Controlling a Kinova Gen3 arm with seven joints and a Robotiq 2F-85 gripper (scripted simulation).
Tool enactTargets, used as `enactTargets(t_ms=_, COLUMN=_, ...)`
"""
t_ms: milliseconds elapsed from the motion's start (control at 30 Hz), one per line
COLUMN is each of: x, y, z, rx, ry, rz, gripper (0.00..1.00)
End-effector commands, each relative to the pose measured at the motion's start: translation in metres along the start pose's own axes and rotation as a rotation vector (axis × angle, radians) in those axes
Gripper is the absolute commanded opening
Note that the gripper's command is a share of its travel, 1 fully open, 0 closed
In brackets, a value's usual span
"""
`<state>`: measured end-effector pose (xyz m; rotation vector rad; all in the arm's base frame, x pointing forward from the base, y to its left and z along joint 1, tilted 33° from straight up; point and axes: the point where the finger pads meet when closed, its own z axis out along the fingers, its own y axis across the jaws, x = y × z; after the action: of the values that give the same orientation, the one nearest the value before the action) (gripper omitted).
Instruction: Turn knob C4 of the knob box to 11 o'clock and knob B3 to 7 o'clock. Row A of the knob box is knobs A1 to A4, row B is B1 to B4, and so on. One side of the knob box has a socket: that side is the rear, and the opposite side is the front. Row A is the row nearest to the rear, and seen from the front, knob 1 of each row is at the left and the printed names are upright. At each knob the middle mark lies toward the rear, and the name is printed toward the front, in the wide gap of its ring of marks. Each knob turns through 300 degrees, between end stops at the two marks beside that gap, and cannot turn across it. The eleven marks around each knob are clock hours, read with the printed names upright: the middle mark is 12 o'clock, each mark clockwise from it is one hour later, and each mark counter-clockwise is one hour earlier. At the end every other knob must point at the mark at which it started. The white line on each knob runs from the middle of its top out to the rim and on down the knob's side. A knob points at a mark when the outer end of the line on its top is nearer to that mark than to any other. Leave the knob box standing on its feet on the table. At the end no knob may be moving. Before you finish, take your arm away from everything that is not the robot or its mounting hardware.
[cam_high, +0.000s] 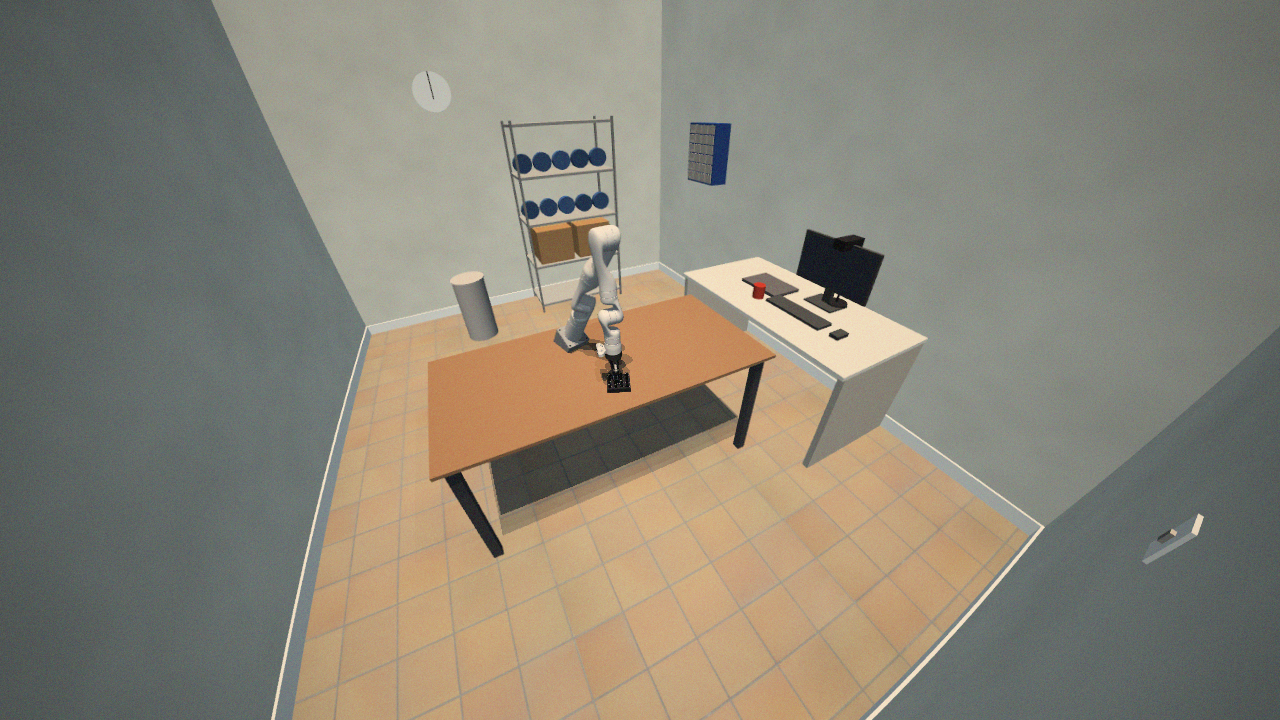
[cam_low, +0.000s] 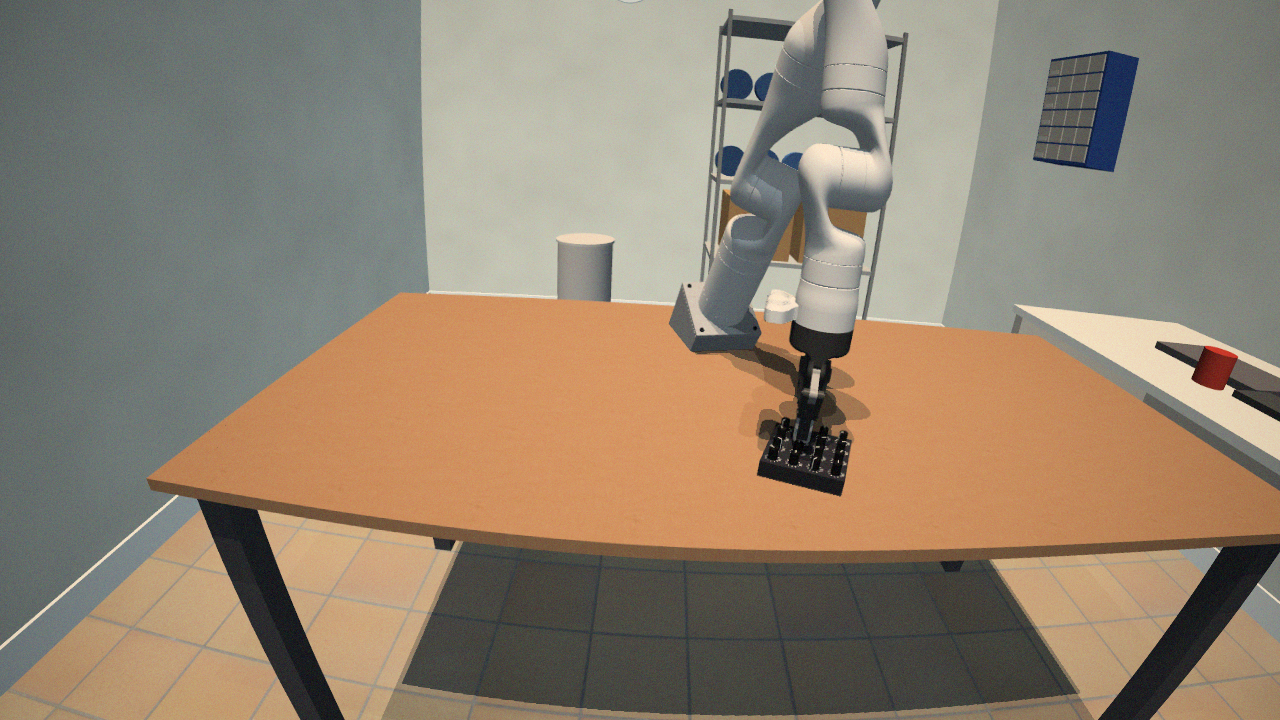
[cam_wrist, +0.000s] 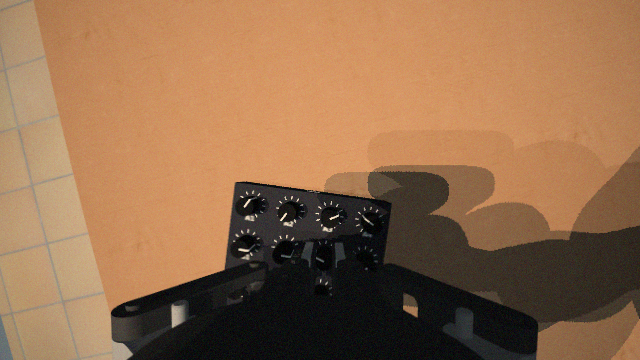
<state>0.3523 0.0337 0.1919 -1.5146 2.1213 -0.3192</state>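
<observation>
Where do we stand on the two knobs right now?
Done: nothing confirmable; C4 is hidden beneath the gripper in the wrist view.
In hand: the gripper is shut on a second-row knob, likely B3, of the knob box.
Left: set it to 7 o'clock, release, verify C4.
</observation>
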Motion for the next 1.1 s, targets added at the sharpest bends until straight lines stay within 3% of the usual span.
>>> enactTargets(t_ms=0, x=-0.0001, y=-0.0001, z=-0.0001, rx=0.000, ry=-0.001, rz=-0.010, gripper=0.08)
enactTargets(t_ms=1067, x=-0.0001, y=-0.0001, z=-0.0001, rx=0.000, ry=0.000, rz=-0.368, gripper=0.08)
